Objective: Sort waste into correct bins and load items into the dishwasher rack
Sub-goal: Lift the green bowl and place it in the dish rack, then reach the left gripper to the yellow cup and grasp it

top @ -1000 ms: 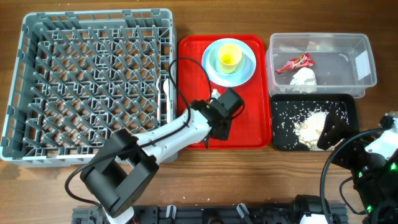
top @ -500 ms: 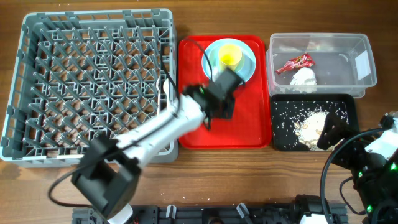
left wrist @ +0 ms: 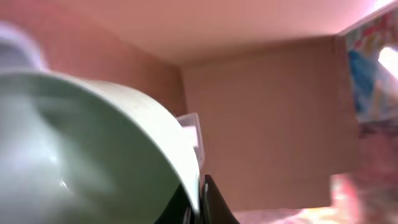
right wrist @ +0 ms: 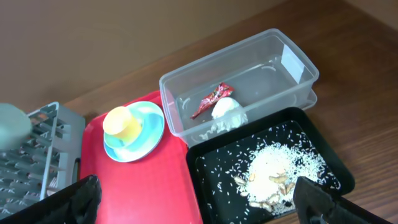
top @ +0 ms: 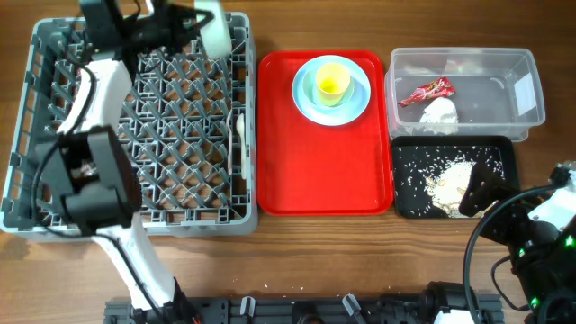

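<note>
My left gripper (top: 196, 22) is shut on the rim of the pale mint green bowl (top: 215, 29) and holds it tilted above the far edge of the grey dishwasher rack (top: 135, 117). The bowl fills the left of the left wrist view (left wrist: 93, 149), with the jaws (left wrist: 199, 205) on its rim. The yellow cup (top: 333, 83) stands on the light blue plate (top: 356, 101). The red-and-white wrapper (top: 427, 92) and the white tissue (top: 439, 112) lie in the clear tub (top: 522, 90). Rice scraps (top: 450, 178) lie in the black tray (top: 499, 153). My right gripper (right wrist: 199, 205) is open and empty.
The plate sits at the back of a flat red tray (top: 324, 171) between the rack and the bins. A white plastic utensil (top: 239, 135) lies along the rack's right edge. My right arm (top: 531, 225) rests at the front right of the wooden table.
My left arm has swung from the red tray up and left to the rack's far edge, and the mint bowl now shows in its gripper. The right arm has not moved.
</note>
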Tool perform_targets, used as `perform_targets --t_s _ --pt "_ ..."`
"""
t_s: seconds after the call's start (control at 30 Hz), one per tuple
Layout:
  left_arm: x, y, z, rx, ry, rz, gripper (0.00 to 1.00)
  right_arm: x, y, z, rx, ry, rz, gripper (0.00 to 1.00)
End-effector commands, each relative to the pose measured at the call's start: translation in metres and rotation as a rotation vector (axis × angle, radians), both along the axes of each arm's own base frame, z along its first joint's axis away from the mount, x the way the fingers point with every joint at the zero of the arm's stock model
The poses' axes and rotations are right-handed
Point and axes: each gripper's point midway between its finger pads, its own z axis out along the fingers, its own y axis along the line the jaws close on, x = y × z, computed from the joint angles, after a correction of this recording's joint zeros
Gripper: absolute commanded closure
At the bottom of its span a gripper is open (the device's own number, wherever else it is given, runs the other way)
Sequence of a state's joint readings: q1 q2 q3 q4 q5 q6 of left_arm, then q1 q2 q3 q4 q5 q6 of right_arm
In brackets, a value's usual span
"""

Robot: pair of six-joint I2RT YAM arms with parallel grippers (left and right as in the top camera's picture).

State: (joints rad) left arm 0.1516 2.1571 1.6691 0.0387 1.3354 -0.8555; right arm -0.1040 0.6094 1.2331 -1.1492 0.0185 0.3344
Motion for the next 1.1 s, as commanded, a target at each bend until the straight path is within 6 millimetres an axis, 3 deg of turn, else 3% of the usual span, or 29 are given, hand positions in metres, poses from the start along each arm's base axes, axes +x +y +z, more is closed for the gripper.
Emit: perform_targets --t_s 0.0,0.07,0.13,0.2,0.37,0.47,0.53,0.57,0.6,0.67,0.77,0.83,0.87,0.9,0.97,1.07 --pt "-0.01 0.006 -0.023 -0.102 0.144 -0.089 0.96 -0.001 0.002 0.002 -0.009 -0.009 0.018 0.0" --pt "-0.009 0.015 -0.027 -0.107 0.147 -0.08 0.94 -0.001 0.002 0.002 -0.009 -0.009 0.018 0.0" --pt "-0.01 0.023 -0.026 -0.106 0.119 -0.078 0.86 -0.001 0.002 0.002 -0.009 -0.009 0.018 0.0" --pt "-0.012 0.027 -0.031 -0.096 0.11 -0.069 0.86 -0.001 0.002 0.002 -0.009 -0.009 0.018 0.0" --pt "-0.011 0.052 -0.073 0.009 0.222 0.081 0.86 -0.001 0.002 0.002 -0.009 -0.009 0.018 0.0" --pt "-0.014 0.081 -0.089 0.065 0.273 0.167 0.84 -0.001 0.002 0.002 -0.009 -0.009 0.018 0.0" --pt "-0.016 0.099 -0.085 0.066 0.279 0.209 0.7 -0.001 0.002 0.002 -0.009 -0.009 0.018 0.0" --pt "-0.016 0.105 -0.081 0.07 0.273 0.223 0.59 -0.001 0.002 0.002 -0.009 -0.009 0.018 0.0" --pt "-0.016 0.109 -0.076 0.08 0.26 0.235 0.02 -0.001 0.002 0.002 -0.009 -0.009 0.018 0.0" --pt "-0.019 0.116 -0.069 0.182 0.245 0.291 0.0 -0.001 0.002 0.002 -0.009 -0.009 0.018 0.0" --pt "-0.033 0.146 -0.069 0.477 0.301 0.462 0.0 -0.001 0.002 0.002 -0.009 -0.009 0.018 0.0" --pt "-0.054 0.161 -0.044 0.615 0.323 0.548 0.0 -0.001 0.002 0.002 -0.009 -0.009 0.018 0.0" --pt "-0.063 0.16 -0.034 0.632 0.328 0.559 0.0 -0.001 0.002 0.002 -0.009 -0.009 0.018 0.0" --pt "-0.079 0.145 -0.011 0.639 0.319 0.543 0.0 -0.001 0.002 0.002 -0.009 -0.009 0.018 0.0" --pt "-0.107 0.113 0.006 0.704 0.332 0.487 0.0 -0.001 0.002 0.002 -0.009 -0.009 0.018 0.0" --pt "-0.149 0.042 0.014 0.924 0.289 0.342 0.0 -0.001 0.002 0.002 -0.009 -0.009 0.018 0.0"
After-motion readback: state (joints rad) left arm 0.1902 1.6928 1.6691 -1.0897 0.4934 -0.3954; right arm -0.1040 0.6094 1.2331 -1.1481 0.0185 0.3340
